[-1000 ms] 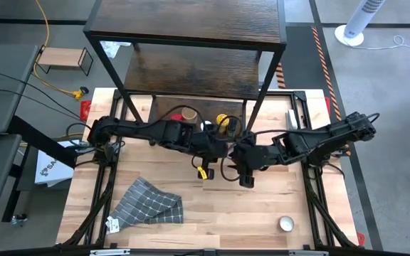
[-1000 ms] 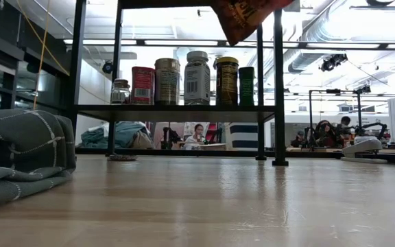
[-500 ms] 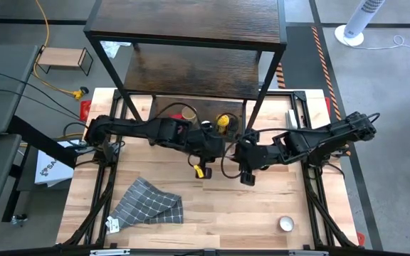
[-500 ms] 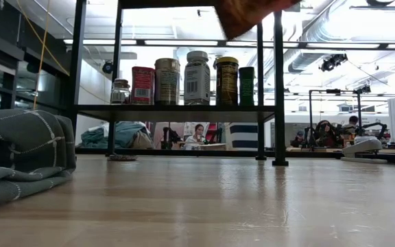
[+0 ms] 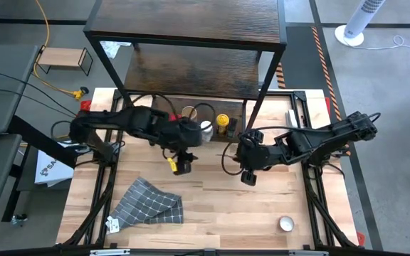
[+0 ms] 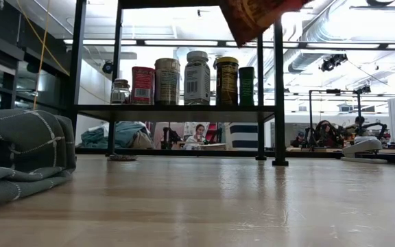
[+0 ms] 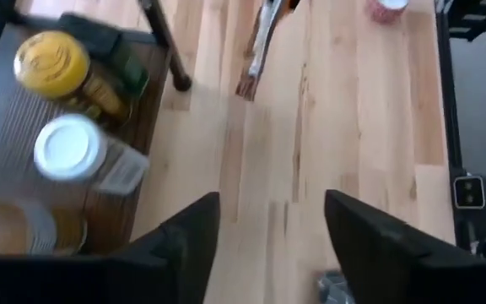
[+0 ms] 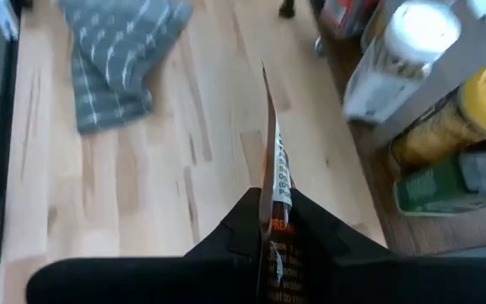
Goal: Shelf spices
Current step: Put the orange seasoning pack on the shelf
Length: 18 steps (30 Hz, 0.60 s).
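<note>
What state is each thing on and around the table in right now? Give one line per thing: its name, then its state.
Left gripper: fingers open, empty, above the table.
Right gripper: fingers shut on the packet.
Packet: orange, flat, held edge-on.
Spice jars: upright in a row on the shelf's lowest board.
Shelf: standing upright.
Checked cloth: crumpled on the table.
Small tin: lying alone on the table.

No text can be read for sure. The jars (image 6: 196,77) on the shelf (image 6: 177,108) have labels, and the packet (image 8: 274,211) has print, but the letters are too small.
</note>
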Motion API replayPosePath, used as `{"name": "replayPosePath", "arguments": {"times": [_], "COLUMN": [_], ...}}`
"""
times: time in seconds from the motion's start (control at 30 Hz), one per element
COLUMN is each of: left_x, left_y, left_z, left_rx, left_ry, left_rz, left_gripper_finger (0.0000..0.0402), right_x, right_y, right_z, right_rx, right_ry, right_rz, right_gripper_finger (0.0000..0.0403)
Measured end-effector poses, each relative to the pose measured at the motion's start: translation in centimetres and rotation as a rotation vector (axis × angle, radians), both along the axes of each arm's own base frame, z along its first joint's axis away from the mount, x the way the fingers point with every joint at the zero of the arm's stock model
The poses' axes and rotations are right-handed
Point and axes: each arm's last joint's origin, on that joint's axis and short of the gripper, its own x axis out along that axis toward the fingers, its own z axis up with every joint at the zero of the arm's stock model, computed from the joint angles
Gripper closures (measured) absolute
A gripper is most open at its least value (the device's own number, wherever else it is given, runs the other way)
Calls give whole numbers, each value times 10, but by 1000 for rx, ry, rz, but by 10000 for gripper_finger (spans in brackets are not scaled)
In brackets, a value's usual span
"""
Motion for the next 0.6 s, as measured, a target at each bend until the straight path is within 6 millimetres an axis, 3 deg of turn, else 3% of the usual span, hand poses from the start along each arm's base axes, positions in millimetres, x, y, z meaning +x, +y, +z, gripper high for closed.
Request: {"name": "replayPosePath", "arguments": {"times": [0.23, 0.6], "left_x": [-37, -100], "left_y": [-13, -36], "left_z": [7, -57], "left_rx": [-47, -293], "left_ry": [-170, -572], "left_rz": [99, 410], "left_gripper_finger": [159, 158], "right_x": [10, 32], "right_y": [6, 4], "right_z": [15, 39], "right_rx": [30, 93], "right_ry": [-215, -600], "right_rz": [-63, -63], "right_gripper_finger": [371, 372]}}
